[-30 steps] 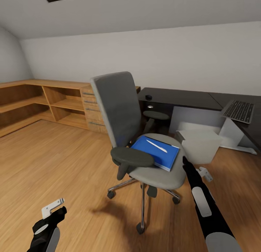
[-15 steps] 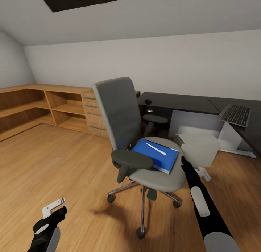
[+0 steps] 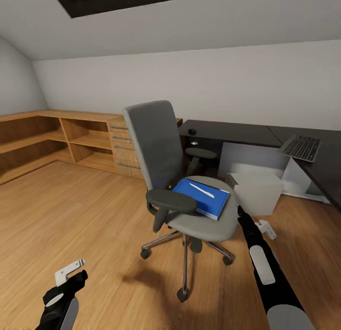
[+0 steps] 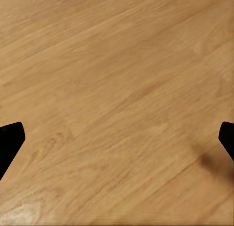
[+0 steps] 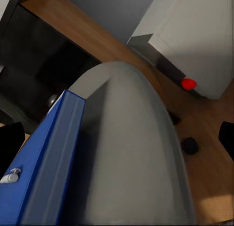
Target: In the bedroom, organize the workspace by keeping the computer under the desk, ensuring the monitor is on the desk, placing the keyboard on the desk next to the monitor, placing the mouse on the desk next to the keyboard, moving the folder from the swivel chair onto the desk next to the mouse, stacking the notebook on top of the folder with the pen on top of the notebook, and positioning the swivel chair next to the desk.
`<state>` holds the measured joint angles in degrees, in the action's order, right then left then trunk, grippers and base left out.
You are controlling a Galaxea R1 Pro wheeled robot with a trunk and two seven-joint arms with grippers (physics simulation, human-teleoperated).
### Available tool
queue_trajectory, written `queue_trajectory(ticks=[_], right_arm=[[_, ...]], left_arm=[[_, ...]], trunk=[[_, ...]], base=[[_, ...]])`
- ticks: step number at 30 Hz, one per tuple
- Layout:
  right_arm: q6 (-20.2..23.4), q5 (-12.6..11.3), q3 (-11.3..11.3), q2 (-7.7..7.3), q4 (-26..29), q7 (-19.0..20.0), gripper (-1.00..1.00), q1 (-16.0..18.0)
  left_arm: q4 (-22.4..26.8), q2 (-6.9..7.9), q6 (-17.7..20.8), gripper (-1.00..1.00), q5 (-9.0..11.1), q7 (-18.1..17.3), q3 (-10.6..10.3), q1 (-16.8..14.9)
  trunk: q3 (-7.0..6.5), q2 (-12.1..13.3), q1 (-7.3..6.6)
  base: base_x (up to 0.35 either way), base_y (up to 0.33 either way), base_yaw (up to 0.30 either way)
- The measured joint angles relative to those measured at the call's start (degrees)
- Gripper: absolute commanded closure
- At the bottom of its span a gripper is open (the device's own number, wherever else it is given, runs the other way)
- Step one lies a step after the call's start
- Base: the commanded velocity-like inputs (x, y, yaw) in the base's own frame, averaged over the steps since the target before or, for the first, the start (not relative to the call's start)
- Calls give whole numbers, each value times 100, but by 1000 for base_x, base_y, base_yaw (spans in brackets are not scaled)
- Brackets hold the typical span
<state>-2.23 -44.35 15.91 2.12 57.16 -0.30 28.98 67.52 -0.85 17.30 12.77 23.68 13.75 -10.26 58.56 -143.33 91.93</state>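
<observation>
Pincer of the right arm [image 3: 239,209] sits just off the seat edge of the swivel chair [image 3: 156,145], jaws spread wide in the wrist view and pinching nothing; the left pincer [image 3: 81,273] hangs low over the wooden floor [image 3: 71,211], also spread and empty. The chair stands apart from the tabletop [image 3: 227,130] on free casters — a nudge could roll it away or swing the seat. The computer [image 3: 258,191] sits close behind (a collision risk). The folder [image 3: 201,197] lies flat on the seat, so a shallow grab may skid it off. The pen [image 3: 201,190] rests loose on top — any tilt could send it rolling.
</observation>
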Motion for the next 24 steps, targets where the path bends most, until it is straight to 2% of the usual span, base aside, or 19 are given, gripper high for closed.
queue_trajectory(ticks=[3,8,12,24], right_arm=[[2,-97,2,-2,-3,-1,-100,0],[5,-470,-1,-24,-69,3,-100,0],[6,-659,-2,-36,-121,12,-100,0],[72,-761,-8,-20,-145,17,-100,-8]], left_arm=[[2,0,0,-100,0,0,0,0],[3,0,0,-100,0,0,0,0],[3,0,0,-100,0,0,0,0],[5,0,0,-100,0,0,0,0]], trunk=[[0,0,-1],[0,0,-1],[0,0,-1],[0,0,-1]], base=[[-50,-11,0],[-18,-4,0],[-6,-1,0],[-1,0,0]])
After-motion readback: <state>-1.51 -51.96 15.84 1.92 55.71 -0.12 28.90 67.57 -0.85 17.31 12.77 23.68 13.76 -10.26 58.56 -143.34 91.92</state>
